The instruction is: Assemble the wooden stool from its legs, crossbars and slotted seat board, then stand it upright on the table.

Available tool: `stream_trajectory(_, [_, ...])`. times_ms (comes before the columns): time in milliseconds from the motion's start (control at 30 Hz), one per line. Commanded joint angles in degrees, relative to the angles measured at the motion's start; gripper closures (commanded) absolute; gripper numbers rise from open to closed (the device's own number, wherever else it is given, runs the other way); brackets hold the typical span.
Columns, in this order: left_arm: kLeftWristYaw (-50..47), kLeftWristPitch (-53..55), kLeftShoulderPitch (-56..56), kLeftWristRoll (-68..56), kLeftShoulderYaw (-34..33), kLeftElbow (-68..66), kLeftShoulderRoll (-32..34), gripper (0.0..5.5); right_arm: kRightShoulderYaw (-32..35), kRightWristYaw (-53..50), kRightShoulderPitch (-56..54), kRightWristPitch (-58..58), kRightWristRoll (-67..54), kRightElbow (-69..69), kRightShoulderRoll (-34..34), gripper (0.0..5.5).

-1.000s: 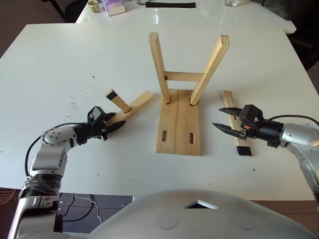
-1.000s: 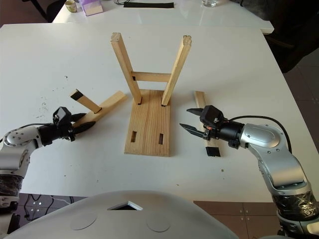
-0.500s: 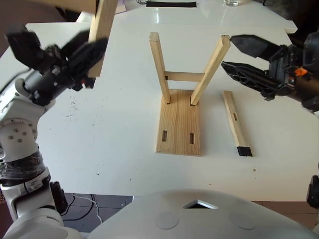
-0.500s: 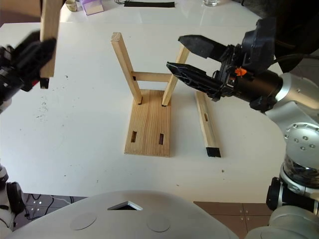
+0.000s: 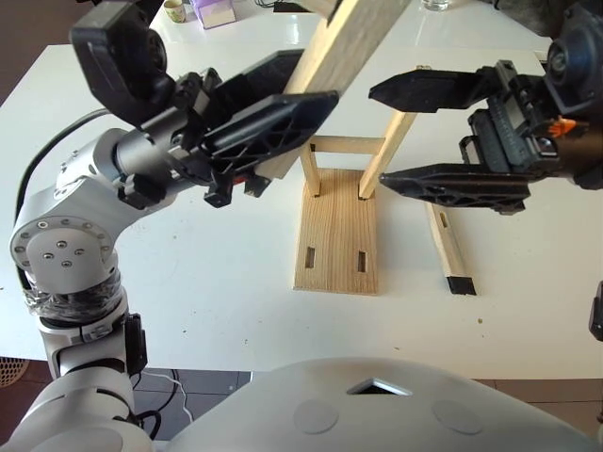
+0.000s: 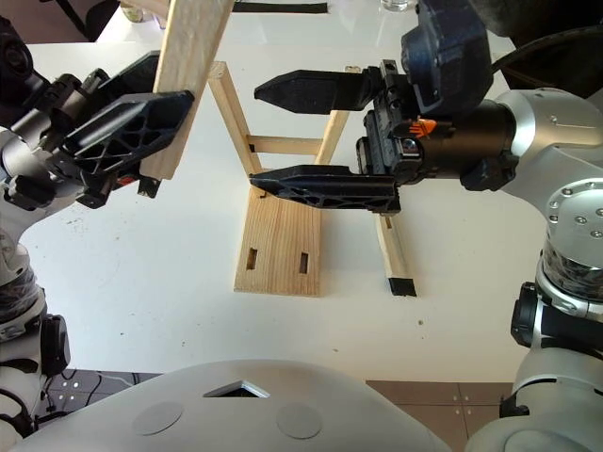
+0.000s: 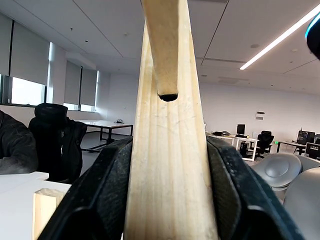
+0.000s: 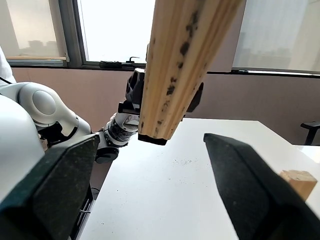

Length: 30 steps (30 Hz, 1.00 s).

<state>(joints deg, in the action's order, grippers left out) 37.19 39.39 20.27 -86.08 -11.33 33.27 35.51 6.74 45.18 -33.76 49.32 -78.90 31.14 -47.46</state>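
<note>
While right fingers (image 5: pixel 443 184) gape, left fingers (image 5: pixel 273 118) clamp a leg (image 5: pixel 349 38).

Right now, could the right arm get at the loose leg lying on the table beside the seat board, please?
Probably yes. The right gripper is open and empty, raised over the table. The loose leg lies flat, apart from the seat board, with nothing on it. The arm would need to shift over to it, turn the gripper down and lower.

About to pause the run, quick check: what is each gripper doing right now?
Left gripper: closed on a wooden leg piece, held up in the air.
Right gripper: open, holding nothing.
</note>
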Motion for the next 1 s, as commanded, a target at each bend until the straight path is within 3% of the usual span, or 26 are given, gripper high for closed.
stream_trajectory(33, [2.3,0.6,-1.8,3.6,1.9,1.0,0.4,3.47,-1.0,0.2,-3.3,1.2,-0.4,-0.3,0.4,1.66])
stream_trajectory(333, [6.9,0.0,-5.2,10.7,4.4,2.3,0.8,3.47,-2.2,-1.0,-6.4,1.7,0.1,-1.5,2.2,1.66])
stream_trajectory(667, [7.7,-0.8,-5.1,12.8,3.6,2.1,0.4,3.47,-3.8,2.0,-4.3,1.5,5.6,-0.4,0.9,3.23])
stream_trajectory(1000, [7.3,-0.6,-3.2,15.1,3.8,1.0,-0.2,3.47,-5.3,5.6,-0.6,-1.2,12.0,-0.3,-0.4,3.28])
